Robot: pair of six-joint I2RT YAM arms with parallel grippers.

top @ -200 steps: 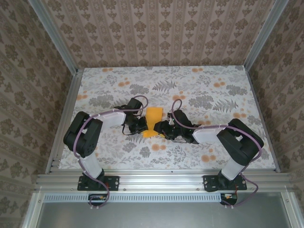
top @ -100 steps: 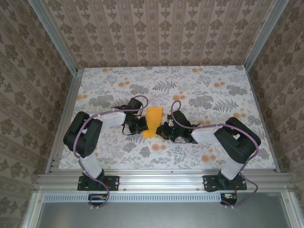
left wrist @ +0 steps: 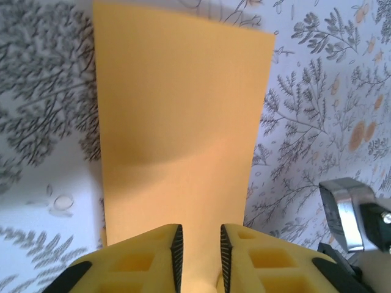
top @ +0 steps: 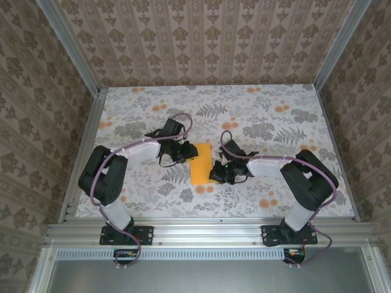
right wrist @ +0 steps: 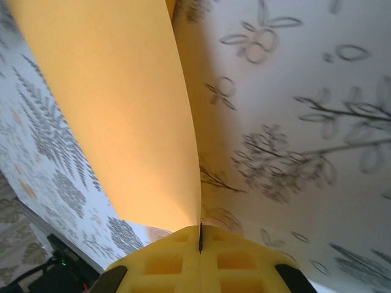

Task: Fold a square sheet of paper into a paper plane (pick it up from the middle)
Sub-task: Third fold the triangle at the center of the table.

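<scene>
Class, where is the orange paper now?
Top view: the paper is mid-table between the left gripper and the right gripper, which is shut on its edge.

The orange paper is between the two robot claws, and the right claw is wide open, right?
Not quite. The right gripper is shut, pinching the edge of the orange paper, as the right wrist view shows. The paper is indeed between it and the left gripper.
</scene>
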